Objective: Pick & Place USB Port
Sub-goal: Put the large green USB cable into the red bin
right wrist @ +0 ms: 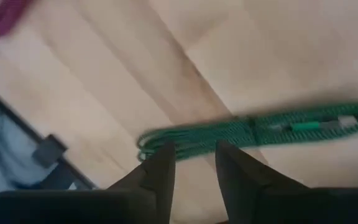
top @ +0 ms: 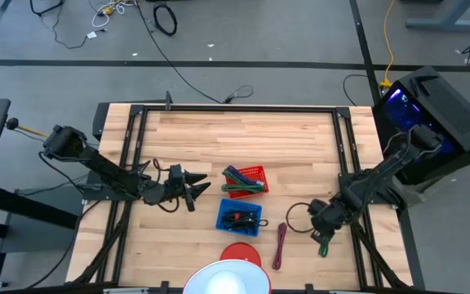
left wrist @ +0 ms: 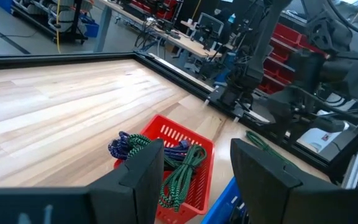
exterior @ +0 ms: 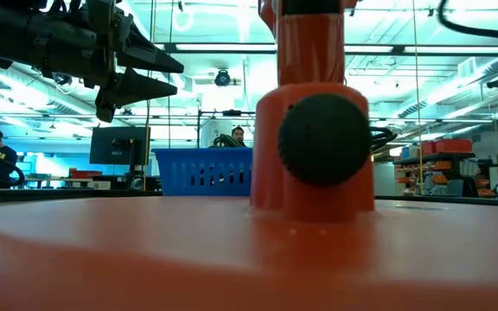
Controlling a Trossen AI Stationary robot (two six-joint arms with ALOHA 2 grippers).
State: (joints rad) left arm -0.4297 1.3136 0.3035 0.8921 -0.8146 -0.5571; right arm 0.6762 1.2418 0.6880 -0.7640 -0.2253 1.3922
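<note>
The right gripper (right wrist: 192,163), fingers narrowly apart, hangs low over a coiled green cable (right wrist: 260,129) near the wooden bench's (top: 292,143) right front corner. The left gripper (top: 192,189) waits half open, level, beside the red basket (top: 253,173) at mid-bench.

Wide bare table (top: 243,139) is being left along the far edge. The middle is being blocked by a red basket (top: 253,173) and blue basket (top: 239,216).
</note>
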